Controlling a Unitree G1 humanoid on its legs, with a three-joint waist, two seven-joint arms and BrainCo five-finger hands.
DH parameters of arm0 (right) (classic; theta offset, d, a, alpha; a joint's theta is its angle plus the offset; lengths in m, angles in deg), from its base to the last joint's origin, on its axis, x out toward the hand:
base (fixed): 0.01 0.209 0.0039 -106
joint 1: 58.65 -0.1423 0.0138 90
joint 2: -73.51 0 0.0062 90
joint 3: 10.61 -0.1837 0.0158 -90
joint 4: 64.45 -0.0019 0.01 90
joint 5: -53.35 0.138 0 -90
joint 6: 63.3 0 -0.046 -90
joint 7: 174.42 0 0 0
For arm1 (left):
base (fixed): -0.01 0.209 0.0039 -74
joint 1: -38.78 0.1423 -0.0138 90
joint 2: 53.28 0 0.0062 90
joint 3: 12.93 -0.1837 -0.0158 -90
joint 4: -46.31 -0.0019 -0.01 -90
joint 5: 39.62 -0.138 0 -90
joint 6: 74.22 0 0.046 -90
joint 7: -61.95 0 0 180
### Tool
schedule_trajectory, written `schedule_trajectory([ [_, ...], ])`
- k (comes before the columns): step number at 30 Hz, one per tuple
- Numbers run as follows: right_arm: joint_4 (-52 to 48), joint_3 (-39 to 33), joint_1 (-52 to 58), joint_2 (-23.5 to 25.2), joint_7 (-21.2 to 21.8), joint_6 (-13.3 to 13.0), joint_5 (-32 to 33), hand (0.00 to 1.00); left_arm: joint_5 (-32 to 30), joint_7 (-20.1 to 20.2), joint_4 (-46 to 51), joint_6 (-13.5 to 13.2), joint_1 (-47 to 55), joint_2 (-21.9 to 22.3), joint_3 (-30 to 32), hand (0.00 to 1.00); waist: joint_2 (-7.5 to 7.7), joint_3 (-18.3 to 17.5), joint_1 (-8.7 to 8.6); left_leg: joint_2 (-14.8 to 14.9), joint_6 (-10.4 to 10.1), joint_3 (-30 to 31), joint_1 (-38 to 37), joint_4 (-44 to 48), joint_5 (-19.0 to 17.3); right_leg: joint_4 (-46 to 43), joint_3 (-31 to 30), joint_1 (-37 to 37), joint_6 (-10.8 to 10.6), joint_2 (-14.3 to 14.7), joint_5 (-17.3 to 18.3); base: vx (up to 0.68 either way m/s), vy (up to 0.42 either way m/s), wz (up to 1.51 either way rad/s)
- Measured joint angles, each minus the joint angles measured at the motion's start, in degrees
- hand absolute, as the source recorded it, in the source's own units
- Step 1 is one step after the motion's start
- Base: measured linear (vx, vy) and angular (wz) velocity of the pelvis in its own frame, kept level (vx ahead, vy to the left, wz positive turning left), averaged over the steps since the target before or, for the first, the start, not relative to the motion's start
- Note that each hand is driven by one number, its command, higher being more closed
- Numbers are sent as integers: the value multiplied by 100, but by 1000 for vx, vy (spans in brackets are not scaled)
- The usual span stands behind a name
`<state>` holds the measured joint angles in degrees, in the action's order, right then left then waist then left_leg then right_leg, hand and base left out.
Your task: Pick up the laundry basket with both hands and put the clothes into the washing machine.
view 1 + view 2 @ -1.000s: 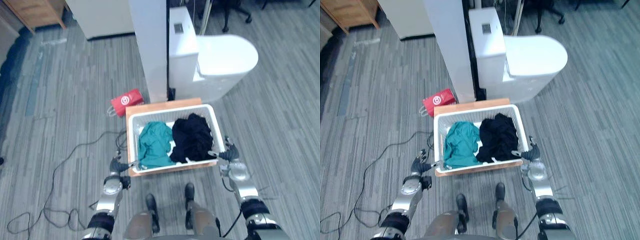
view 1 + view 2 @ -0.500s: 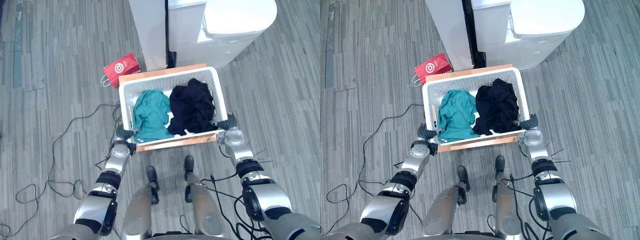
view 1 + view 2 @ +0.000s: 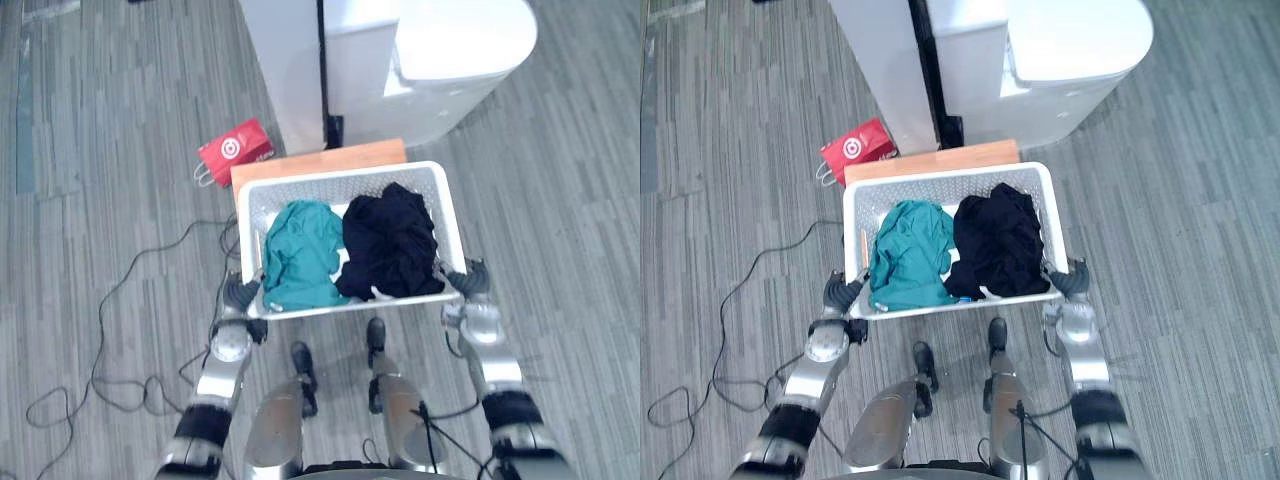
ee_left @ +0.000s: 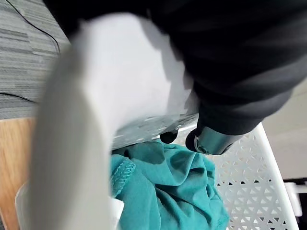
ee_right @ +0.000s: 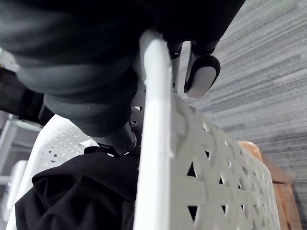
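The white perforated laundry basket [image 3: 340,180] hangs in front of me, its near edge clear of the wooden board [image 3: 320,160]. Inside lie a teal garment [image 3: 300,255] on the left and a black garment [image 3: 390,245] on the right. My left hand [image 3: 240,296] is curled over the basket's left near rim [image 4: 72,143], a finger [image 4: 211,141] reaching in above the teal cloth [image 4: 163,191]. My right hand [image 3: 470,280] clamps the right rim [image 5: 156,120], fingers [image 5: 201,76] outside and thumb inside by the black cloth [image 5: 76,191]. The white toilet [image 3: 460,40] stands beyond the board.
A white upright panel [image 3: 285,70] stands left of the toilet. A red bag [image 3: 235,150] lies on the floor beside the board. Loose cables [image 3: 130,280] run over the grey plank floor to my left.
Both hands have gone from open beside the basket to curled on its rims. The basket has come up off the wooden board and toward me. The camera has also shifted.
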<state>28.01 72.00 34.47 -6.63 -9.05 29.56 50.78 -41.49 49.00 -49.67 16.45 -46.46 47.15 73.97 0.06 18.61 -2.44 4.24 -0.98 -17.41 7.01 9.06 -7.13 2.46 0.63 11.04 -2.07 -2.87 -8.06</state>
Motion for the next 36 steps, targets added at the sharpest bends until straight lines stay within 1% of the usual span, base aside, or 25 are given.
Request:
schedule_trajectory([
  [6, -1062, -43, 951, 367, 255, -9, -246, 100, -108, 264, 664, 7, 637, 57, -50, 100, 138, -393, -38, 125, -71, -758, -571, 47, -256, -53, -738, -163, -19, 215, -5, 30, 12, -70],
  [8, -1087, -9, 957, 342, 297, -15, -259, 100, -106, 290, 715, 7, 736, 59, -47, 100, 181, -454, -38, 283, -67, -1365, -723, 247, -458, -34, -935, -52, -94, 311, 39, -73, 3, -144],
  [9, -1047, 1, 919, 337, 336, -15, -259, 100, -105, 290, 729, 10, 753, 63, -15, 100, 162, -476, -61, 424, -63, -1795, -788, 310, -523, -246, 12, 92, 297, 153, 357, -74, 6, -152],
  [10, -1016, 13, 897, 351, 337, -15, -259, 100, -105, 290, 730, 14, 751, 44, 1, 100, 172, -485, -61, 486, -69, -1997, -829, 321, -534, -385, 578, 173, 416, 43, 439, -28, 6, -158],
  [12, -734, 46, 703, 333, 349, -15, -257, 100, -101, 282, 728, 60, 757, 8, 48, 100, 239, -522, -83, 589, -146, -2586, -1059, 356, -605, -932, 2289, 320, 724, -431, 654, 21, -9, -142],
  [14, -382, 75, 486, 319, 359, -15, -252, 100, -101, 271, 728, 125, 767, 15, 92, 100, 236, -534, -81, 808, -333, -3228, -1410, 654, -809, -1403, 3605, 198, 873, -733, 734, 92, -106, -179],
  [15, -346, 89, 457, 300, 364, -15, -252, 100, -101, 268, 720, 135, 768, 14, 129, 100, 227, -562, -78, 917, -396, -3433, -1511, 844, -911, -1543, 3772, 173, 859, -721, 739, 181, -224, -203],
  [16, -344, 181, 454, 261, 368, -15, -250, 100, -99, 267, 703, 136, 767, 8, 157, 100, 225, -601, -86, 1156, -340, -3625, -1561, 1272, -1021, -1684, 3495, 293, 721, -567, 807, 182, -231, -165],
  [17, -343, 193, 455, 234, 375, -15, -248, 100, -99, 269, 693, 137, 770, 15, 155, 100, 221, -605, -83, 1327, -274, -3641, -1565, 1631, -1056, -1726, 3264, 331, 715, -452, 833, 216, -230, -192],
  [18, -323, 221, 456, 134, 424, -7, -242, 100, -98, 282, 637, 138, 800, 54, 153, 100, 176, -627, -43, 1793, 20, -3573, -1546, 2550, -1050, -1770, 2870, 342, 730, -141, 928, 224, -226, -212],
  [19, -311, 276, 456, 4, 478, 8, -242, 100, -92, 283, 550, 138, 848, 103, 153, 100, 101, -677, 30, 2308, 1139, -3138, -1253, 3705, -766, -1734, 2422, 273, 827, 268, 996, 270, -244, -248],
  [20, -307, 343, 428, -93, 486, 24, -242, 100, -50, 282, 523, 139, 939, 128, 155, 100, 50, -706, 68, 2541, 1738, -2455, -900, 4505, -190, -1615, 2079, 143, 867, 539, 1007, 210, -144, -265],
  [21, -250, 420, 337, -235, 486, 29, -242, 100, 36, 281, 458, 138, 1024, 179, 147, 100, -3, -741, 176, 2218, 1143, -1156, -409, 4984, -495, -1461, 1619, -5, 949, 772, 1025, 223, -20, -217],
  [22, -230, 425, 291, -318, 487, 39, -240, 100, 95, 280, 431, 137, 1026, 228, 146, 100, -18, -746, 204, 1923, 941, -610, -159, 5050, -671, -1371, 1435, -86, 1000, 852, 1008, 255, 96, -226],
  [23, -130, 430, 184, -449, 487, 58, -232, 100, 143, 278, 386, 138, 1016, 310, 139, 100, -18, -746, 261, 1330, 736, 145, 262, 4930, -942, -1177, 1139, -303, 1049, 926, 981, 279, 109, -165],
  [25, -99, 441, 140, -586, 490, 101, -227, 100, 171, 263, 352, 138, 1050, 395, 96, 100, -18, -748, 427, 679, 491, 752, 697, 4182, -1145, -960, 762, -610, 1072, 911, 961, 281, 152, -191],
  [26, -101, 452, 139, -664, 491, 101, -218, 100, 188, 263, 351, 137, 1061, 409, 94, 100, -47, -750, 494, 421, 293, 979, 965, 3462, -1133, -777, 578, -828, 1026, 895, 974, 271, 182, -173],
  [27, -103, 462, 138, -668, 491, 101, -213, 100, 189, 262, 352, 137, 1056, 414, 99, 100, -70, -758, 502, 350, 150, 1057, 1090, 3048, -1050, -678, 511, -921, 999, 886, 958, 265, 204, -141],
  [28, -105, 484, 138, -679, 488, 101, -202, 100, 193, 260, 357, 138, 1050, 427, 119, 100, -142, -771, 494, 287, -256, 1123, 1255, 2089, -784, -455, 382, -1101, 868, 893, 906, 359, 268, -116],
  [29, -96, 510, 145, -673, 481, 107, -198, 100, 200, 256, 355, 145, 1050, 459, 151, 100, -207, -756, 522, 273, -395, 1069, 1289, 1427, -217, -267, 224, -1322, 779, 912, 917, 305, 227, -113],
  [30, -97, 542, 160, -664, 480, 112, -199, 100, 206, 251, 355, 149, 1082, 473, 152, 100, -218, -772, 562, 262, -372, 1013, 1218, 1292, 39, -172, 111, -1440, 689, 912, 953, 404, 229, -99],
  [31, -101, 555, 164, -664, 468, 112, -199, 100, 221, 251, 368, 157, 1062, 470, 172, 100, -198, -804, 617, 209, -199, 920, 1177, 1319, 204, -9, -114, -1541, 543, 838, 1013, 450, 259, -49],
  [33, -80, 497, 164, -660, 454, 121, -195, 100, 219, 267, 383, 189, 930, 549, 245, 100, -136, -824, 614, 55, 231, 791, 1277, 1563, -62, -154, -45, -1510, 230, 593, 1305, 521, 330, 0],
  [35, -53, 502, 214, -537, 470, 123, -218, 100, 214, 268, 373, 276, 1070, 613, 313, 100, -9, -897, 643, -184, 630, 667, 1012, 1536, -315, -1489, -37, -1121, -276, 294, 1972, 484, 255, 24],
  [36, -30, 495, 311, -425, 484, 123, -260, 100, 215, 277, 368, 305, 1164, 609, 253, 100, 45, -919, 614, -438, 700, 731, 747, 1573, -524, -3106, -69, -616, -1149, 72, 2340, 415, 181, 49],
])
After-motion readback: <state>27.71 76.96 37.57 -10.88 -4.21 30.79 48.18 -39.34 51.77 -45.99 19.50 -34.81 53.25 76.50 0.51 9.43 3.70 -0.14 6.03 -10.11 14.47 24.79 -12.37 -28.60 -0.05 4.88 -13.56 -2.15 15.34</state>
